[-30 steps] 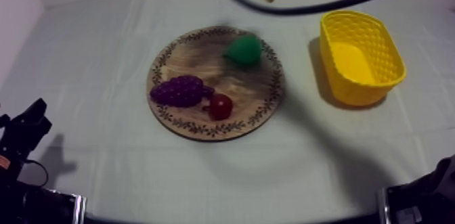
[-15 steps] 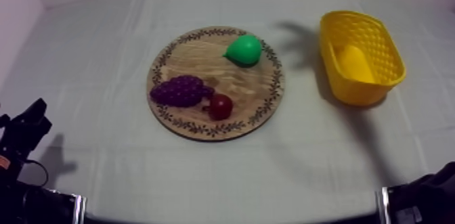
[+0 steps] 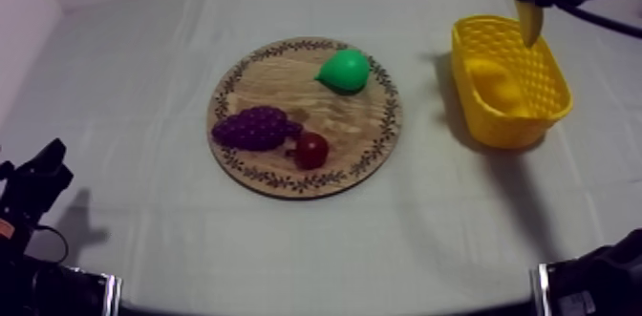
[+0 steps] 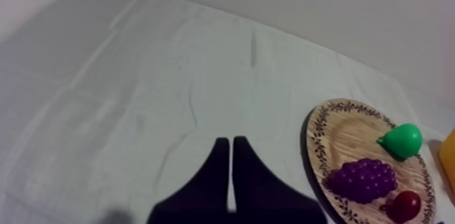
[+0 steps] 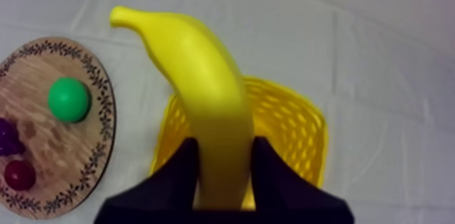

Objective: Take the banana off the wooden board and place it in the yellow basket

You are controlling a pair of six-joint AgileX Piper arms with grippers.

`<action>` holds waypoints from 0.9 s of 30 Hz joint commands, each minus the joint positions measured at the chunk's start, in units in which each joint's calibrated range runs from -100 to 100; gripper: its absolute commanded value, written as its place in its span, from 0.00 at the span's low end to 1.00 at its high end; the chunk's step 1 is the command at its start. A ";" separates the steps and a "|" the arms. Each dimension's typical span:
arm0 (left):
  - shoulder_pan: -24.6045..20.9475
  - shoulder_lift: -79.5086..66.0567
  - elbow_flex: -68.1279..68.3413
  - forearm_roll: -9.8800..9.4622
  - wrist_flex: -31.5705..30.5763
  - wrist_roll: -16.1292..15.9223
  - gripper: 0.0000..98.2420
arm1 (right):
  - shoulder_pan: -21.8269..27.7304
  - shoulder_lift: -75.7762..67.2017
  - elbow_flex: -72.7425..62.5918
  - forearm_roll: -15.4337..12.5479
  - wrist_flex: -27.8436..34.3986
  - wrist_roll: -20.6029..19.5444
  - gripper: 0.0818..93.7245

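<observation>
Banana (image 5: 203, 98) clamped between right fingers (image 5: 172, 181), seemingly above basket (image 5: 298, 128).

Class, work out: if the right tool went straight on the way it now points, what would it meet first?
Probably the yellow basket, beyond the banana held in the right tool; depth is unclear.

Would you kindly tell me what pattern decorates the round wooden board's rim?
Dark leafy vine band around the round wooden board; clearest in top view.

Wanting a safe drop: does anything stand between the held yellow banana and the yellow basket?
Nothing visible does. The right gripper, shut on the curved yellow toy banana, holds it over the yellow latticed basket.
</observation>
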 commanded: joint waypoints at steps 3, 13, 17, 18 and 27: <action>0.00 -0.03 0.03 -0.01 0.00 -0.01 0.00 | -0.51 -2.39 6.61 0.85 -2.41 -2.96 0.22; 0.00 -0.03 0.03 -0.01 0.00 -0.01 0.00 | -0.09 -0.66 13.99 3.09 -7.89 -7.76 0.22; 0.00 -0.03 0.03 -0.01 0.00 -0.01 0.00 | 0.37 1.78 14.68 3.97 -9.38 -9.08 0.22; 0.00 -0.03 0.03 -0.01 0.00 -0.01 0.00 | 0.50 2.50 14.66 4.18 -9.72 -9.38 0.22; 0.00 -0.03 0.03 -0.01 0.00 -0.01 0.00 | 1.89 9.81 13.03 5.83 -12.47 -11.50 0.22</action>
